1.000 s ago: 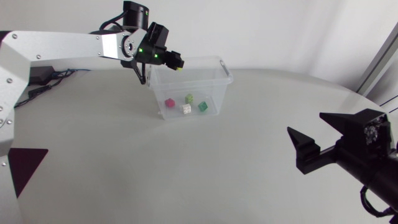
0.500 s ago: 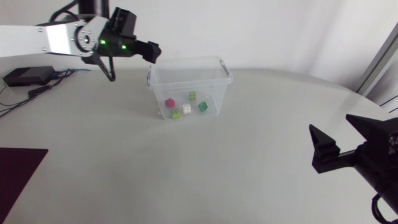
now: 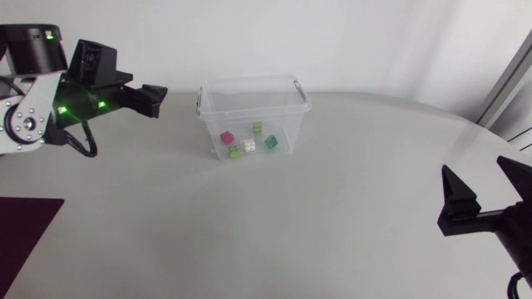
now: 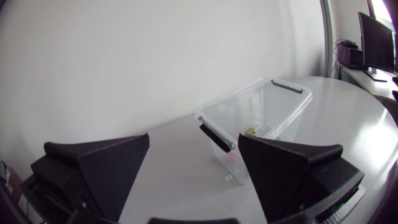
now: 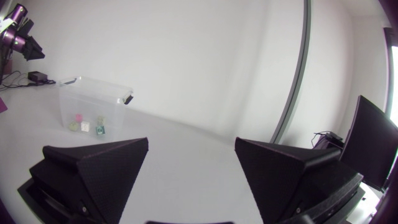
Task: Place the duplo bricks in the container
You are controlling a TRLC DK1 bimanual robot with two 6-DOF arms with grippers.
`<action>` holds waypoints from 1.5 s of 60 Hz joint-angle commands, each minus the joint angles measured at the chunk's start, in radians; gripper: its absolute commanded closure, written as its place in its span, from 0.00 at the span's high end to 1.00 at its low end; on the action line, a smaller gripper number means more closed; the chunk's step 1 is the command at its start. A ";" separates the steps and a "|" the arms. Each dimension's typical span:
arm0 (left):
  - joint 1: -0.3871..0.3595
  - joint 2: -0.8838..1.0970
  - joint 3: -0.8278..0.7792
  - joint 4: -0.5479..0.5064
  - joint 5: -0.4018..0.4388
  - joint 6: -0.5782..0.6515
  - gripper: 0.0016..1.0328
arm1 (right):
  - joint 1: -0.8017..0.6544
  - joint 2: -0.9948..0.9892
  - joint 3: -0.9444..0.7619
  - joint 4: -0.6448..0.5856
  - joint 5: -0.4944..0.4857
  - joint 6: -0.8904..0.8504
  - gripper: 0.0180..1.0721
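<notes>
Five bricks (image 3: pixel 248 145) lie inside the clear container (image 3: pixel 293 108) on the desk (image 3: pixel 332 216), left hand (image 4: pixel 194 142) and right hand (image 5: pixel 191 142) both spread apart and empty, well clear of it; placing judged complete, next move calling only for a check for stray bricks.

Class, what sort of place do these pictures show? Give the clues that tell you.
Probably a robotics lab or test bench: a robot's left gripper and right gripper at a plain table, and a clear container holding a few small duplo bricks.
</notes>
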 commanded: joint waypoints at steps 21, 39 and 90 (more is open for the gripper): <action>0.107 -0.297 -0.327 0.124 -0.002 0.032 0.96 | -0.054 -0.111 -0.090 -0.008 0.008 -0.018 0.95; 0.109 -0.523 -0.496 0.132 -0.002 0.047 0.96 | -0.069 -0.111 -0.124 0.027 0.008 -0.013 0.95; 0.116 -1.041 -0.778 -0.019 -0.062 -0.084 0.96 | -0.080 -0.108 -0.203 0.112 -0.058 0.109 0.95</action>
